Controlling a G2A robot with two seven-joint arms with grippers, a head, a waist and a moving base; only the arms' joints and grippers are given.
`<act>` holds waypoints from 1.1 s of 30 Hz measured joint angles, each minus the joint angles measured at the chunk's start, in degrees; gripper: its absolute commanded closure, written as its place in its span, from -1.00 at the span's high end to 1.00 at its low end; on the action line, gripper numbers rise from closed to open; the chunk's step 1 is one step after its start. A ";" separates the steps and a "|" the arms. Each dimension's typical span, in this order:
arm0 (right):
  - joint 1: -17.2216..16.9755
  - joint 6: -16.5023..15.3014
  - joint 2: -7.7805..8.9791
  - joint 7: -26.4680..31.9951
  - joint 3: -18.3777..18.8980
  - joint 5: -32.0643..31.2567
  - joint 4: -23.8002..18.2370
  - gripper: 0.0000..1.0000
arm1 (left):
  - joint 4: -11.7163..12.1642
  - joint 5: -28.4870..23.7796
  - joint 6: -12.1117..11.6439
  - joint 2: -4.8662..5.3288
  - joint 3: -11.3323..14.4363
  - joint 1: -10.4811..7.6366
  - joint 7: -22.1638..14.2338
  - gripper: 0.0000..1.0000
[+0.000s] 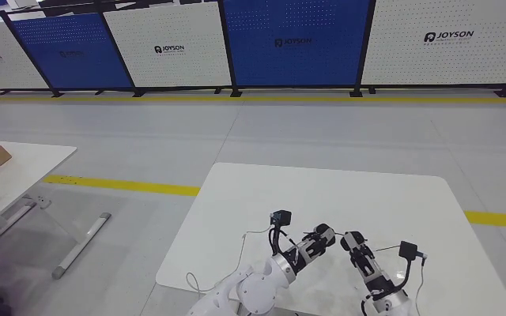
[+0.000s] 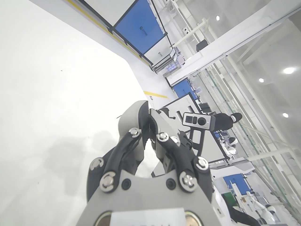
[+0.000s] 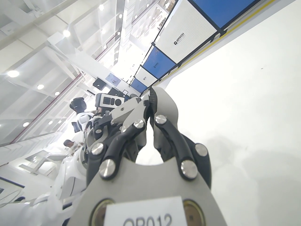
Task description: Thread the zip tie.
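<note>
Zip tie is proving too small to make out, so its look and place cannot be told. One candidate is a thin dark sliver (image 2: 118,116) showing just beside the left claw (image 2: 148,109) against the tabletop (image 1: 332,193). It is too faint to identify. Left claw is sitting clenched, its black ribbed pads (image 2: 146,124) pressing together toward the tips. Whether anything thin is being pinched between them cannot be told. Right claw (image 3: 150,93) is also clenching, with the finger edges meeting and the seam between them hiding whatever may be inside. Both claws are showing smooth grey metal finger shells, black curved linkages and round silver screw heads. A white label on each base plate is being cut off at the frame edge. In the top view the two claws are resting near each other, tips angled toward one another, over about the middle of the tabletop. Tabletop is looking white, smooth and matte, with rounded corners, and its near right corner is being cut off. A tiny dark speck (image 2: 61,70) is sitting on the bare surface, well apart from the left claw. A grey camera module (image 2: 198,120) on the other arm is showing just beyond the left claw.
</note>
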 measured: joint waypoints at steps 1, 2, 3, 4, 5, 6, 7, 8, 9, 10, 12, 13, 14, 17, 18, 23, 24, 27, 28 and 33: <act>0.06 0.00 0.06 0.42 0.20 0.49 -0.05 -1.00 | -0.13 0.08 -0.06 0.00 0.01 0.05 -0.10 -1.00; 0.07 0.00 0.09 0.61 0.32 0.75 -0.10 -1.00 | -0.20 0.16 -0.09 0.01 0.00 0.09 -0.17 -1.00; 0.06 0.00 0.13 0.75 0.39 0.97 -0.17 -1.00 | -0.26 0.24 -0.10 0.01 -0.01 0.11 -0.23 -1.00; 0.03 0.00 0.17 0.98 0.46 1.30 -0.29 -1.00 | -0.30 0.33 -0.10 0.02 -0.03 0.14 -0.29 -1.00; 0.01 0.00 0.20 1.17 0.50 1.59 -0.41 -1.00 | -0.33 0.40 -0.10 0.02 -0.04 0.15 -0.33 -1.00; -0.03 0.00 0.23 1.37 0.56 1.91 -0.53 -1.00 | -0.35 0.47 -0.10 0.02 -0.04 0.16 -0.37 -1.00; -0.08 0.00 0.28 1.70 0.65 2.47 -0.69 -1.00 | -0.37 0.56 -0.10 0.01 -0.03 0.16 -0.42 -1.00; -0.11 0.00 0.31 1.97 0.75 2.99 -0.80 -1.00 | -0.40 0.65 -0.10 0.01 0.00 0.16 -0.46 -1.00; -0.12 0.00 0.35 2.24 0.87 3.53 -0.86 -1.00 | -0.44 0.76 -0.09 0.00 0.03 0.17 -0.50 -1.00; -0.12 0.00 0.40 2.59 1.04 4.11 -0.90 -1.00 | -0.52 0.86 -0.09 0.00 0.07 0.20 -0.54 -1.00; -0.09 0.00 0.47 3.04 1.23 4.69 -0.88 -1.00 | -0.68 0.95 -0.14 0.00 0.09 0.29 -0.63 -1.00; -0.05 0.00 0.50 3.26 1.31 4.89 -0.82 -1.00 | -0.78 0.97 -0.22 0.00 0.10 0.37 -0.74 -1.00; -0.01 0.00 0.52 3.38 1.33 4.92 -0.74 -1.00 | -0.86 0.94 -0.31 0.01 0.10 0.43 -0.87 -1.00; 0.17 0.00 0.56 3.65 1.22 4.56 -0.42 -1.00 | -1.14 0.29 -0.77 0.05 -0.07 0.64 -1.50 -1.00; 0.21 0.00 0.56 3.74 1.15 4.42 -0.35 -1.00 | -1.20 0.23 -0.85 0.08 -0.16 0.68 -1.65 -1.00; 0.35 0.00 0.58 3.74 0.87 4.08 -0.18 -1.00 | -1.29 0.85 -0.66 0.13 -0.26 0.86 -1.72 -1.00; 0.34 0.00 0.57 3.60 0.85 4.08 -0.18 -1.00 | -1.24 0.92 -0.57 0.12 -0.25 0.85 -1.61 -1.00; 0.20 0.00 0.57 3.05 0.88 4.15 -0.18 -1.00 | -0.98 1.19 0.09 0.07 -0.27 0.82 -1.10 -0.42; 0.13 0.00 0.58 2.85 0.95 4.10 -0.14 -1.00 | -0.85 1.64 0.64 0.05 -0.21 0.77 -0.95 -0.18; 0.00 0.00 0.55 1.78 0.96 3.19 0.23 -1.00 | -0.57 2.43 1.25 -0.06 0.20 0.68 -0.58 0.02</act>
